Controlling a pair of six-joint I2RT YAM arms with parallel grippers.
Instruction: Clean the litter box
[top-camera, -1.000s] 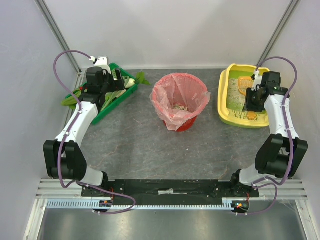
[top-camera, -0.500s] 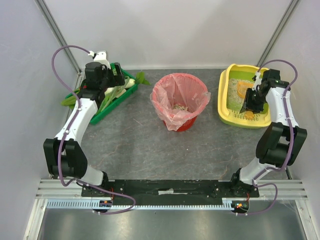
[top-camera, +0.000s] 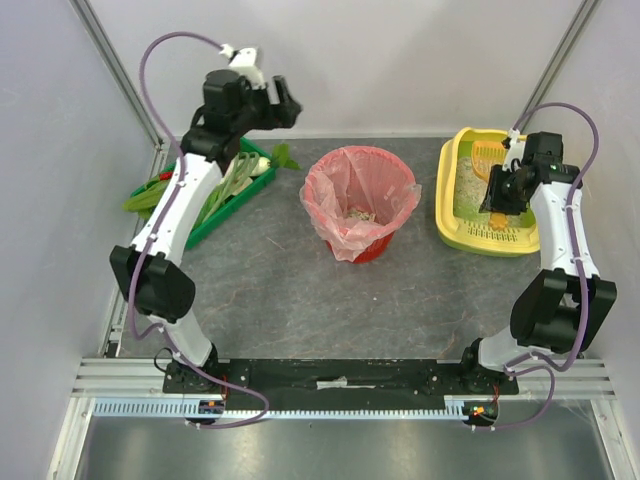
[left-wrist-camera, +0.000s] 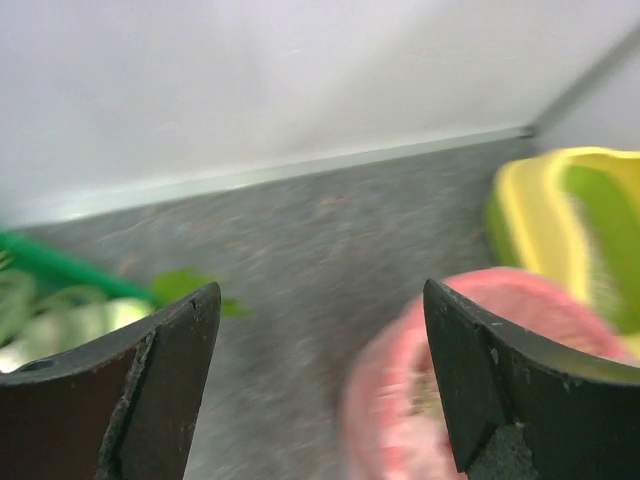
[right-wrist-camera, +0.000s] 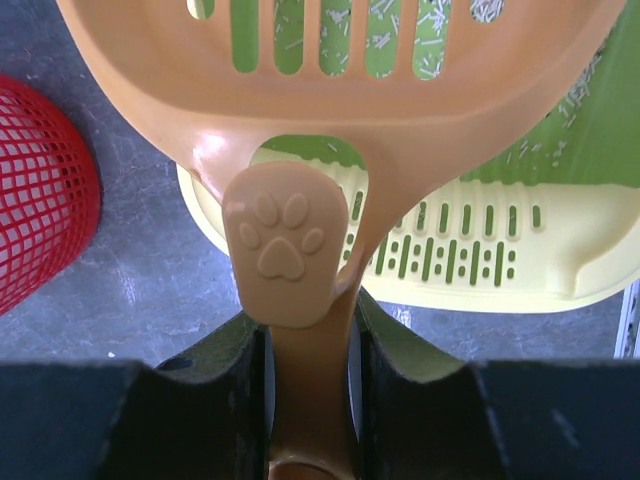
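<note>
The yellow litter box sits at the back right, lime-green inside with pale litter. It also shows in the right wrist view by its slotted rim, and blurred in the left wrist view. My right gripper is shut on the handle of an orange slotted scoop, held over the box. In the right wrist view the scoop with a paw-print tab fills the top and looks empty, with the gripper clamping its handle. My left gripper is raised high at the back, open and empty.
A red basket lined with a pink bag stands mid-table with some litter inside; it shows blurred in the left wrist view and at the right wrist view's left edge. A green tray of vegetables lies at the back left.
My left arm has risen from over the green tray and swung right toward the back middle. My right gripper has lifted the scoop slightly over the litter box.
</note>
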